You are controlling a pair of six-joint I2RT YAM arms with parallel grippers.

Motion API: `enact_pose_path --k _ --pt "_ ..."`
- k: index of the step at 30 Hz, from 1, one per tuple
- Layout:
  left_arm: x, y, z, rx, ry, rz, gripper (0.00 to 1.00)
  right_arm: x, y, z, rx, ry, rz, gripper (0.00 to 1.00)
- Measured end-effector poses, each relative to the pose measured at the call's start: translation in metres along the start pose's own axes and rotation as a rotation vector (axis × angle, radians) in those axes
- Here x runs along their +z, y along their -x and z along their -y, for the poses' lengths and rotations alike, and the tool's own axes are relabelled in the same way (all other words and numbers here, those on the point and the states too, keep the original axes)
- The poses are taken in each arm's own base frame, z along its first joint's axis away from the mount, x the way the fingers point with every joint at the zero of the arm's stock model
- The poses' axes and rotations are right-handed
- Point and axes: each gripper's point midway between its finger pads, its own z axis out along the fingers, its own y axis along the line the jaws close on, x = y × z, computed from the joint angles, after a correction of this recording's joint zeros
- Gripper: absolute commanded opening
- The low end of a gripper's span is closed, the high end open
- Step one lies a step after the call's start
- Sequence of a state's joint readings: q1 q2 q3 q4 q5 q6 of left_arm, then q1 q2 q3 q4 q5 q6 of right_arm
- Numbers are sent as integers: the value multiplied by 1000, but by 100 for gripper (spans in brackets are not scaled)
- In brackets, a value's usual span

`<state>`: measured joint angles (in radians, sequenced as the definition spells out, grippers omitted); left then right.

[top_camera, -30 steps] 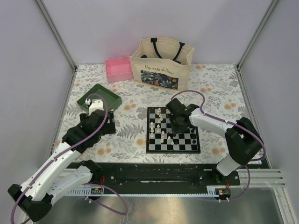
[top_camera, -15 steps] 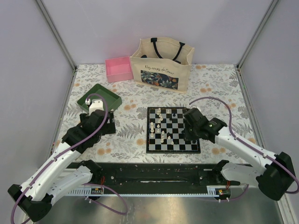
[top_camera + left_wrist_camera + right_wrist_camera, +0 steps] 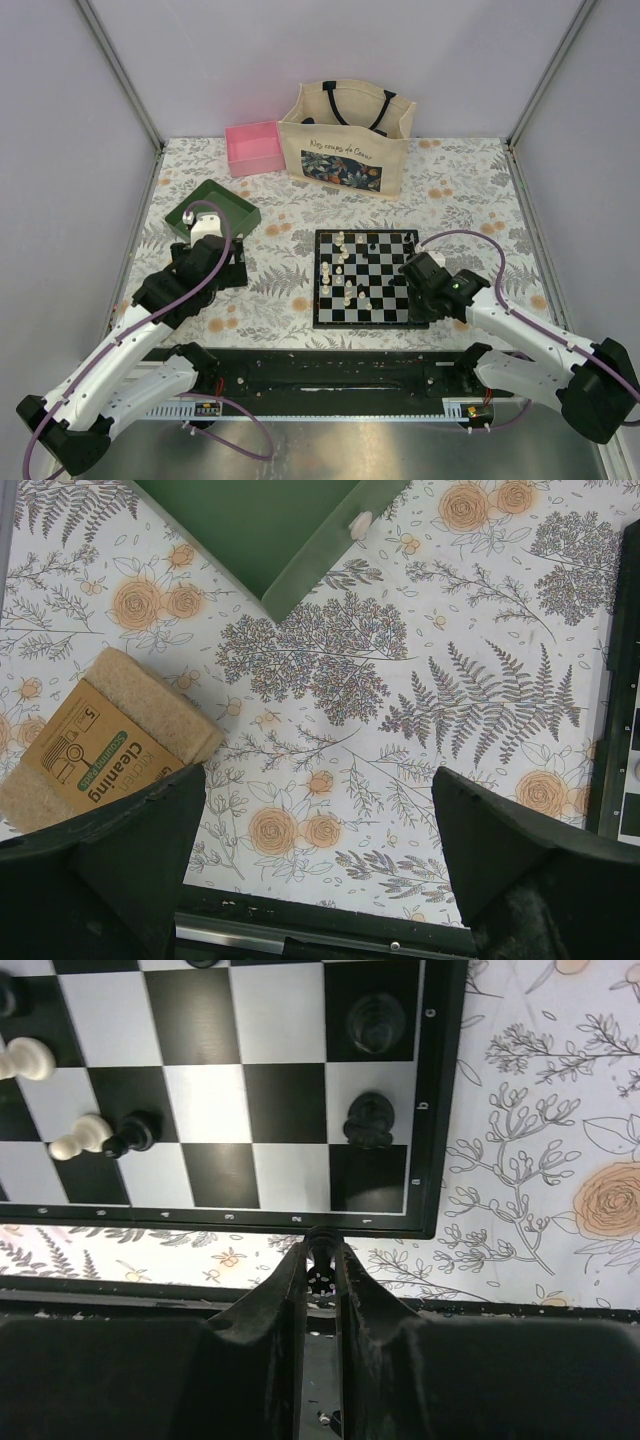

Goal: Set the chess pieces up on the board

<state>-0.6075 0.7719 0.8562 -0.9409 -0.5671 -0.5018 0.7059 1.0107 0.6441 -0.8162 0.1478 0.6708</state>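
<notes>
- Right gripper [image 3: 320, 1248]: fingers clamped on one black piece [image 3: 320, 1265], just outside the border of the board [image 3: 432, 1110].
- On the board, at 1 o'clock: two black pieces [image 3: 368, 1120]. At 10 o'clock: two cream pieces [image 3: 80, 1138] and one black.
- Left gripper [image 3: 318, 800]: fingers wide apart, empty. One sponge [image 3: 100, 740] at 9 o'clock, one green tray [image 3: 270, 520] at 12.

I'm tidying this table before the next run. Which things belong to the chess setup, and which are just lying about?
Job in hand: board, chess pieces on it, black piece pinched in the right gripper.

Lying about: green tray, pink box, tote bag, scouring pad near the open left gripper.
</notes>
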Motion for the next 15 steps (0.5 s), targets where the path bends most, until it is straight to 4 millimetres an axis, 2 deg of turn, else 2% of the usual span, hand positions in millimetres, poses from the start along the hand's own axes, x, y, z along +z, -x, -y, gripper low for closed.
enact_pose_path --k 7,15 --pt "0 0 0 1 -1 -1 99 6 -5 12 42 -50 -6 20" --pt "0 -1 1 1 -6 -3 99 9 9 24 140 -63 17 21"
